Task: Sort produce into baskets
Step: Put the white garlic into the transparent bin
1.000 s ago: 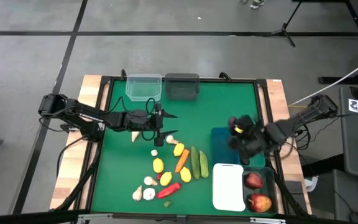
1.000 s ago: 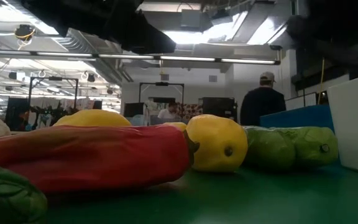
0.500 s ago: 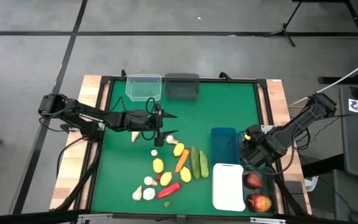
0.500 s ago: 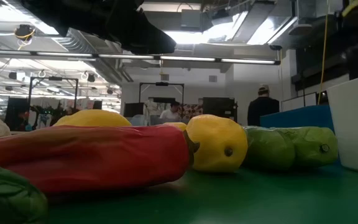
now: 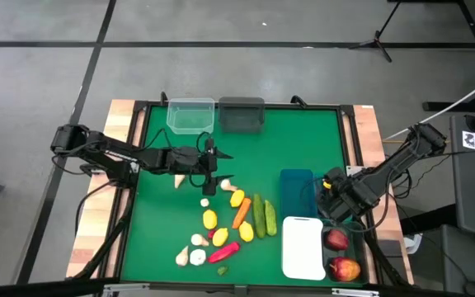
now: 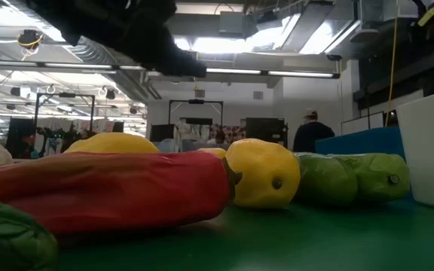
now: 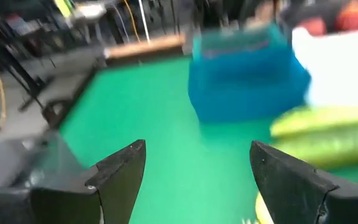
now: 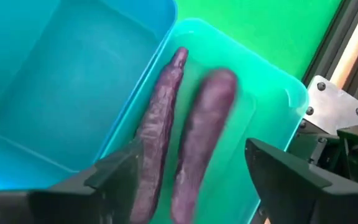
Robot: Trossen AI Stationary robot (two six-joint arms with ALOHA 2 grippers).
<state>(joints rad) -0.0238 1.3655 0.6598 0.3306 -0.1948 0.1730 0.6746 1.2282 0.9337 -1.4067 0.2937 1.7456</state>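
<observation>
The loose produce lies mid-table: lemons [image 5: 209, 219], a carrot [image 5: 242, 213], two cucumbers [image 5: 264, 216], a red pepper [image 5: 225, 252] and white bulbs [image 5: 196, 257]. My left gripper [image 5: 209, 158] hovers open just beyond the pile's far side, with nothing between its fingers [image 7: 120, 177]. My right gripper [image 8: 197, 180] points down, open, over a translucent basket [image 8: 272, 93] that stands against the blue basket [image 8: 61, 93]. Two dark purple pieces [image 8: 160, 124] lie side by side on the translucent basket's floor, below the fingers. In the high view that gripper [image 5: 331, 196] hides them.
A clear basket [image 5: 190, 115] and a dark grey one [image 5: 242, 114] stand at the far edge. The white basket [image 5: 303, 246] sits near the front right, with two red apples [image 5: 337, 239] in a dark basket beside it. Bare green mat [image 5: 303, 140] lies far right.
My right gripper has gone from above the blue basket toward the table's right and near edges, sinking and tipping to point more steeply down. In the low view the dark shape of my left gripper has shifted a little downward.
</observation>
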